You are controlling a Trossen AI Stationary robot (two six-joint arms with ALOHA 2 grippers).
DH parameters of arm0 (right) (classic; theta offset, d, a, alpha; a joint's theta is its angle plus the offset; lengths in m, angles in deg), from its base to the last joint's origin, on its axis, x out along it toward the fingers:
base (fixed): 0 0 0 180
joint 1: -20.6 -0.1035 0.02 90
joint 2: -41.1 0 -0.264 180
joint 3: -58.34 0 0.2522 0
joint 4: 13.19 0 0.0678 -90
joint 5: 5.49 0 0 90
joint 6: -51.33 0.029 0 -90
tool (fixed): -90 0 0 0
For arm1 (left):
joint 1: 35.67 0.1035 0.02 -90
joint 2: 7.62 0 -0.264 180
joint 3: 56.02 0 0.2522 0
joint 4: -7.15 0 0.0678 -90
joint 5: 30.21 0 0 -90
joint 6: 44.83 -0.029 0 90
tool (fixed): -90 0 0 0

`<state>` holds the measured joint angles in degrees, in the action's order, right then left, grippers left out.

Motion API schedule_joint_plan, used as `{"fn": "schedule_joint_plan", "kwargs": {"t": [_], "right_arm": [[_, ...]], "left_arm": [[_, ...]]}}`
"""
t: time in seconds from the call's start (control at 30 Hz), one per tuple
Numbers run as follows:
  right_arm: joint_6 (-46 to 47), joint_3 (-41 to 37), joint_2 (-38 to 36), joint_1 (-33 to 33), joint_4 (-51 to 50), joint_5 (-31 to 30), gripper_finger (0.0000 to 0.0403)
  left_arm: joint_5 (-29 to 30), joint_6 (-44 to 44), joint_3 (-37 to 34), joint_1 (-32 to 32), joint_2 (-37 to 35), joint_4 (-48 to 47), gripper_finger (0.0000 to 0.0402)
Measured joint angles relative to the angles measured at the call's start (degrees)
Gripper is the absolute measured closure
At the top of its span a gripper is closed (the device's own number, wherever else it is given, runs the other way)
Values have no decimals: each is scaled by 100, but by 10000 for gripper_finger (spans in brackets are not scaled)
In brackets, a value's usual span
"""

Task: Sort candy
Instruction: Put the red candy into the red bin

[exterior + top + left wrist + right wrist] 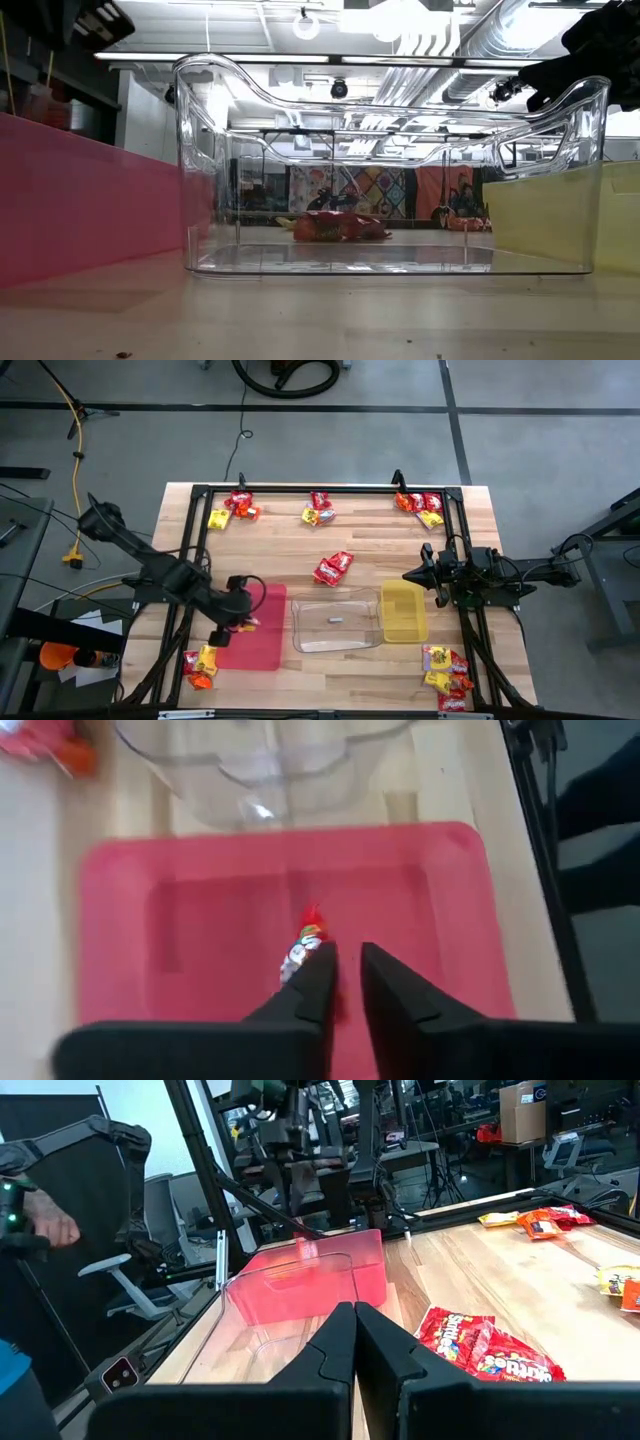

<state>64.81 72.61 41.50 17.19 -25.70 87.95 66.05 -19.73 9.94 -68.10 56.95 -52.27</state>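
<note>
Small shiny candy packets lie in heaps on the table: far left (232, 510), far middle (318, 510), far right (420, 508), centre (333, 568), near left (200, 665) and near right (447, 680). My left gripper (240, 618) (342, 970) points down over the red tray (258, 630), its fingers a narrow gap apart. One red candy (306, 935) shows right at its left fingertip, above the tray floor. My right gripper (425, 575) (353, 1320) is shut and empty, hovering by the yellow tray's (403, 610) far end. My left gripper has the red candy (306, 935) beside the outer tip of one finger (320, 965), not in the gap between the two. I cannot tell whether the finger touches the candy or the candy is loose over the red tray.
A clear tray (335, 620) sits between the red and yellow trays and holds one small pale piece (335, 619). A black frame (320, 488) borders the work area. A person's hand (45, 1225) shows in the room beyond the table's near side.
</note>
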Motion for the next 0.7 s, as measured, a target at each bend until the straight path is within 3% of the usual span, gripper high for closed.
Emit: {"fn": "schedule_joint_plan", "kwargs": {"t": [0.33,0.53,0.7], "right_arm": [[-1,0,0,-1,0,0,402],[-1,1,-4,-1,0,-2,402],[-1,2,-4,-1,0,-12,402]], "left_arm": [[192,-240,653,598,-79,-34,230],[1004,-688,828,1336,-510,928,217],[1047,-926,654,2049,-800,2230,219]]}}
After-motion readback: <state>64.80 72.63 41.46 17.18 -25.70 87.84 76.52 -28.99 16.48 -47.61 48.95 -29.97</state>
